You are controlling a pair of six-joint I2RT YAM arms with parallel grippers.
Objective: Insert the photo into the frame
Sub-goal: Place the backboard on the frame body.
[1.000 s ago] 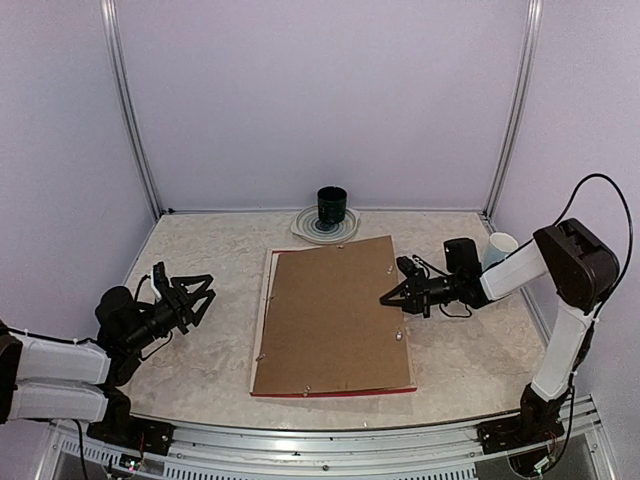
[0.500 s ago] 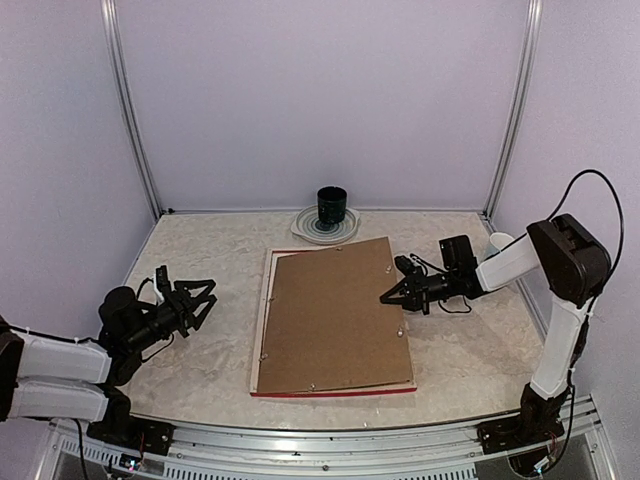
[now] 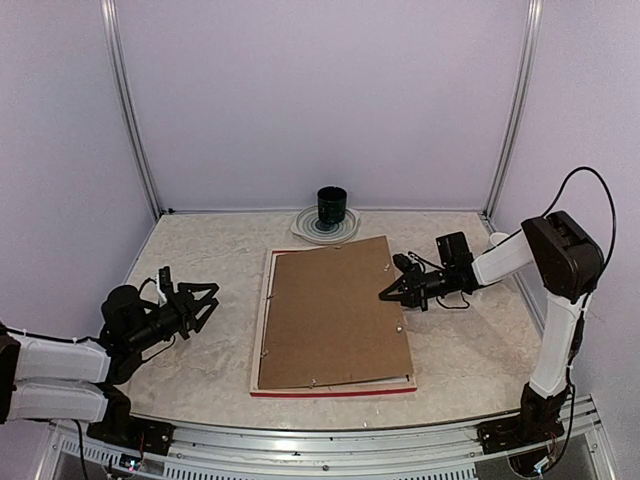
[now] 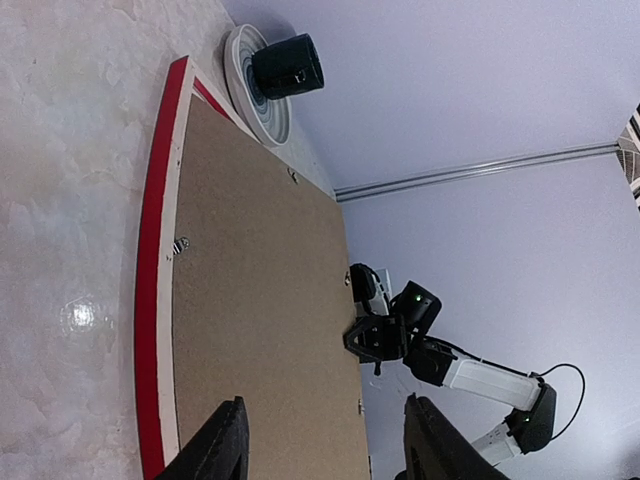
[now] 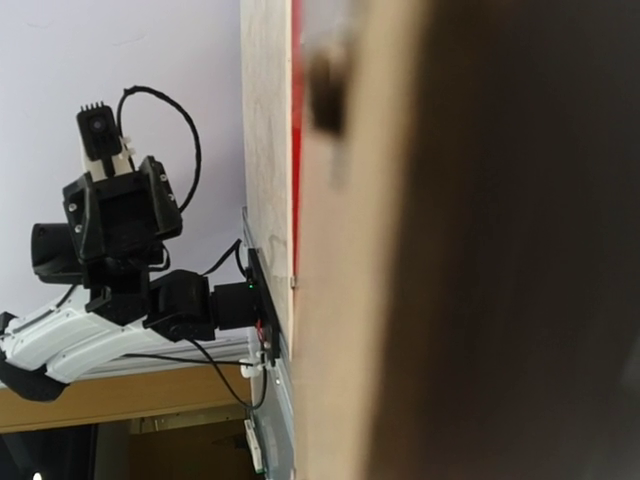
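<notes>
The frame (image 3: 262, 340) lies face down in the middle of the table, its red edge showing along the front and left (image 4: 150, 260). A brown backing board (image 3: 330, 310) rests on it, turned slightly askew, its near right corner raised off the frame. My right gripper (image 3: 388, 294) is at the board's right edge, shut on that edge; in the left wrist view the right gripper (image 4: 358, 338) meets the board's rim. The right half of the right wrist view is filled by the blurred board (image 5: 420, 300). My left gripper (image 3: 200, 300) hovers open and empty left of the frame (image 4: 325, 445). The photo is hidden.
A dark cup (image 3: 332, 205) stands on a white plate (image 3: 305, 228) at the back, just beyond the frame's far edge. A white cup (image 3: 497, 243) stands behind the right arm. Metal posts mark the back corners, with a rail along the near edge.
The backing board's right side has risen and shifted slightly, baring a pale strip of frame at the near right corner. The left gripper has dipped a little.
</notes>
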